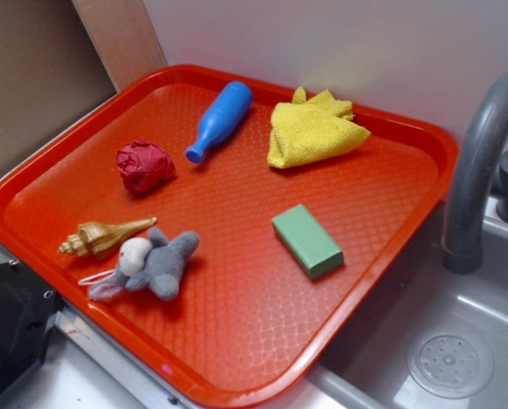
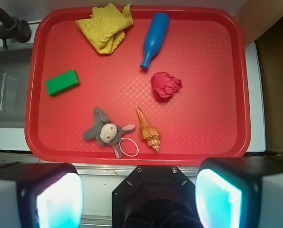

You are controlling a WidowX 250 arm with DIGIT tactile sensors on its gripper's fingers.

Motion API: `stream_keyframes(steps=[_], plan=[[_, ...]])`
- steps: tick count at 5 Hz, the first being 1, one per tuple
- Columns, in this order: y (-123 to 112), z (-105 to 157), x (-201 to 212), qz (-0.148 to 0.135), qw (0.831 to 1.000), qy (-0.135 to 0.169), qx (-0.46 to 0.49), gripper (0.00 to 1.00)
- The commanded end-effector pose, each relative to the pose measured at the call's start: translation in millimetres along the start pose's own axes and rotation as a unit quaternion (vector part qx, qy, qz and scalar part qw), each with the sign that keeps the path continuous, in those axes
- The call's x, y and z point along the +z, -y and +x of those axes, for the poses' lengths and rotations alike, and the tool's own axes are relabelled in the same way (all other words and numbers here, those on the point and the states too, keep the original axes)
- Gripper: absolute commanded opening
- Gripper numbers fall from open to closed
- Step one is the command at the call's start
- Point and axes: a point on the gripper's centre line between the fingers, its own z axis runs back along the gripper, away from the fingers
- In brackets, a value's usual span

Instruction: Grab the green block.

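The green block [image 1: 307,240] is a small flat sage-green brick lying on the red tray [image 1: 237,341], right of its middle. In the wrist view the block [image 2: 62,82] lies at the tray's left side. My gripper [image 2: 139,199] is high above the tray's near edge, well away from the block. Its two fingers [image 2: 58,202] stand wide apart with nothing between them. The gripper does not show in the exterior view.
On the tray lie a blue bottle [image 1: 220,120], a yellow cloth [image 1: 312,129], a red crumpled ball [image 1: 144,165], a seashell [image 1: 103,238] and a grey plush toy [image 1: 152,264]. A grey faucet [image 1: 480,162] and sink [image 1: 450,358] are beside the tray.
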Motion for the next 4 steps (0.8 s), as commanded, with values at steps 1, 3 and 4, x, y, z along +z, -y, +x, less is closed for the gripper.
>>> stream_keyframes(steps=[1,3,4], plan=[[0.0,0.0,0.0,0.0,1.0,0.0,0.0,1.0],[59.8,33.0,6.3,-0.045,0.995,0.008,0.083,1.0],[90.6,50.0,2.1,-0.073,0.981,0.031,0.178,1.0]])
